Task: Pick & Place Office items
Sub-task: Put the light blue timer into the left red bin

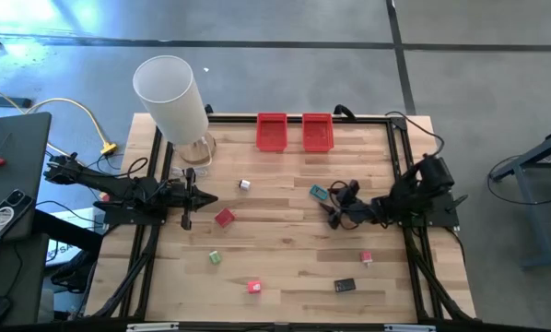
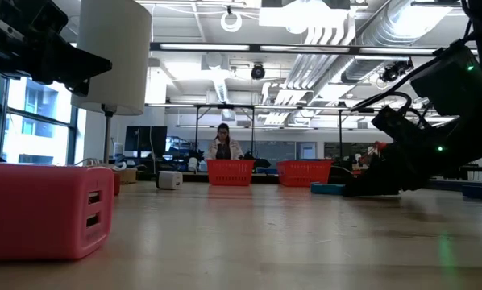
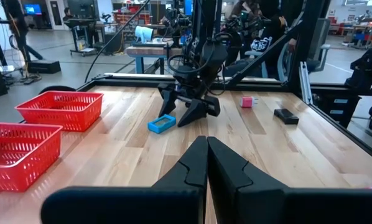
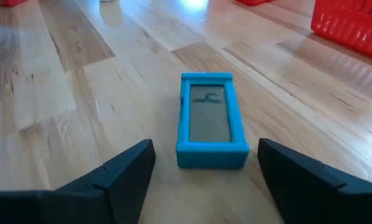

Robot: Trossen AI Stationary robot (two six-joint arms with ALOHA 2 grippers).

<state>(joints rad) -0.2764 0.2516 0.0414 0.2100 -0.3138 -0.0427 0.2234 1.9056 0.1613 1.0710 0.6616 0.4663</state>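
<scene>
While the left gripper (image 1: 202, 199) waits shut at centre-left, the right gripper (image 4: 201, 165) hangs wide open, holding nothing, around the teal piece (image 4: 209, 119) mid-frame; it looks like the step just before the grasp, and next it must close on it.

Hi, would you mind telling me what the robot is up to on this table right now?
It is sorting small office items toward the two red bins at the table's far edge. The right claw is open and low over the wood, lined up on a flat blue piece that lies between its fingers, not yet gripped. The left claw is shut and empty, waiting on its own side. Other pieces, such as a red block and a black piece, lie scattered on the table.
</scene>
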